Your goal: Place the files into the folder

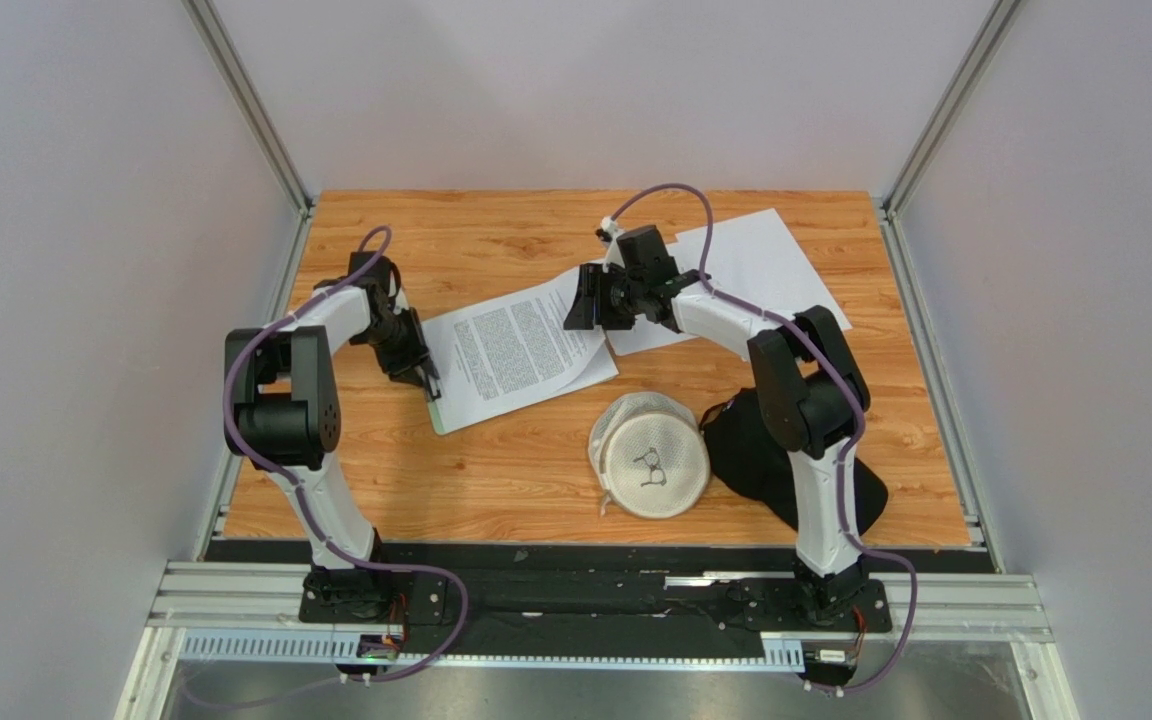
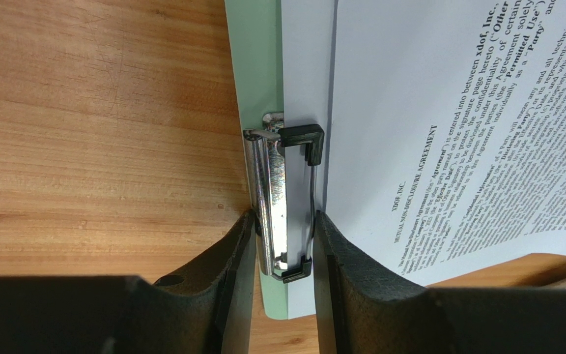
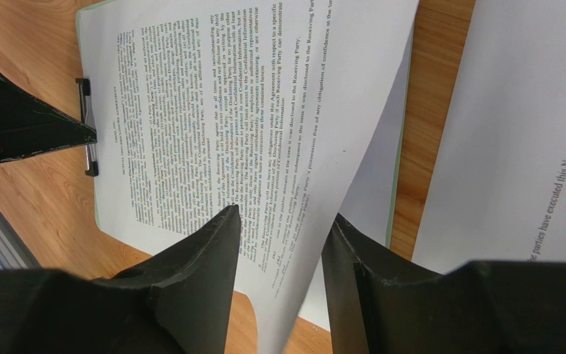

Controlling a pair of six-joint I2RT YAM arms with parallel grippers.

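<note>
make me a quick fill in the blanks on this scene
The left claw pinches the folder's metal ____.
The folder is light ____.
The right claw is ____, not shut, over a printed sheet.
Missing: clip; green; open.

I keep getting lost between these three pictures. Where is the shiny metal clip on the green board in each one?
Left wrist: the metal clip is dead centre, squeezed between the fingers of the left pincer.
Right wrist: upper left, at the paper's edge.
Top external: centre-left, at the tip of that pincer, too small to make out.
Shared landmark: the printed sheet lying beside the clip.
</note>
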